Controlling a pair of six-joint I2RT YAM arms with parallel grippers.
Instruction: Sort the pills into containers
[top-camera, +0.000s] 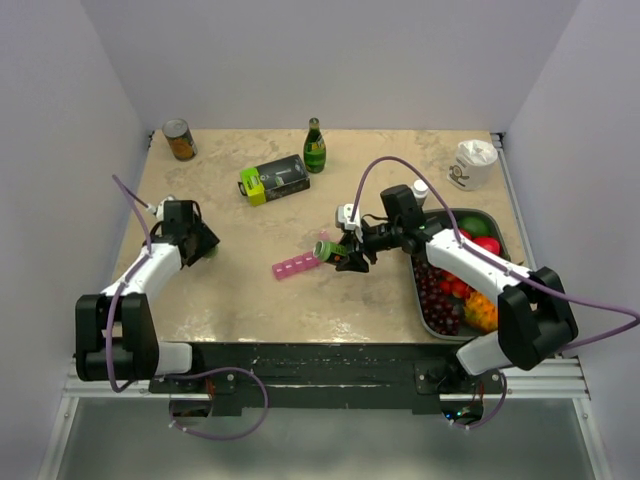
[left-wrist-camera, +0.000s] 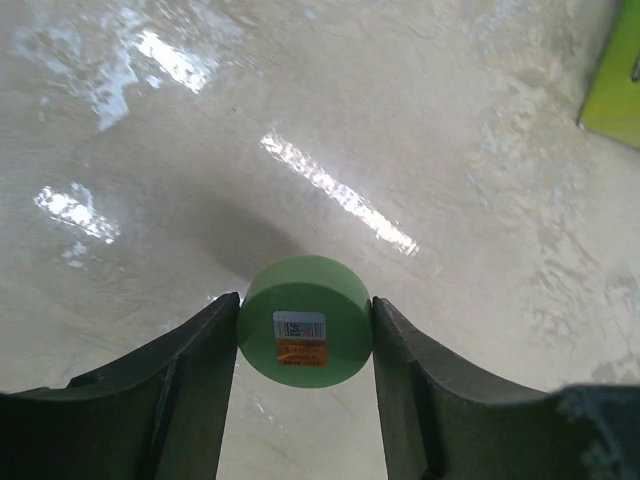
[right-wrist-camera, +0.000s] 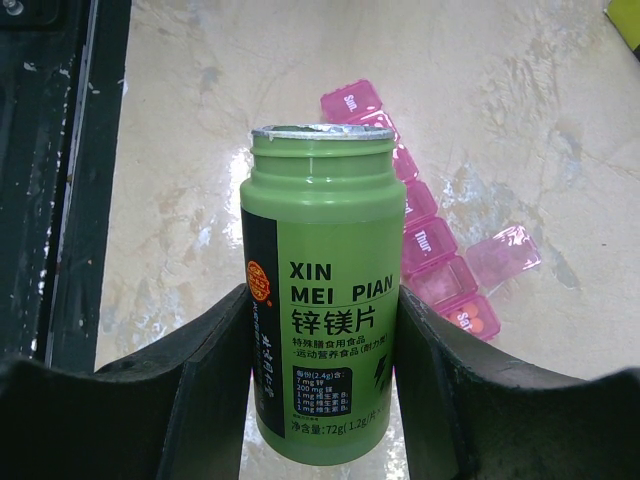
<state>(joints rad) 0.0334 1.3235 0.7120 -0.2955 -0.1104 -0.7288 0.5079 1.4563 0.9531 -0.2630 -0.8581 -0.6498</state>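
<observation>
— Closest in, the left tool (left-wrist-camera: 305, 322): what does it have?
— Its two dark fingers (left-wrist-camera: 190, 370) are closed on a round green cap (left-wrist-camera: 303, 285), one on each side. The cap is just above the beige worktop (left-wrist-camera: 330, 120) and has a small printed sticker on its face.
— Where are the containers?
— Mid-worktop, to the right of that arm. The containers (top-camera: 297, 267) are one slim translucent pink strip lying at a slant. From the right wrist I read Sun, Thur and Sat on the lids. One lid (right-wrist-camera: 505, 258) near the Sat end is flipped open, and orange pills (right-wrist-camera: 482, 325) show at that end.
— How many compartments?
— I cannot count them; the green pill bottle (right-wrist-camera: 322, 200) hides part of the row.
— What holds the bottle?
— The right tool (right-wrist-camera: 322, 297), with a finger pressed against each side of the body. The mouth is uncapped, has a ragged foil edge and points toward the strip's left end.
— And around them?
— Toward the far edge stand one can (top-camera: 180, 140), one black-and-lime box (top-camera: 273, 180), one green glass bottle (top-camera: 315, 147) and one white cup (top-camera: 472, 163). One small white bottle (top-camera: 421, 190) stands beside one grey fruit tray (top-camera: 460, 211), and the right arm crosses over that tray.
</observation>
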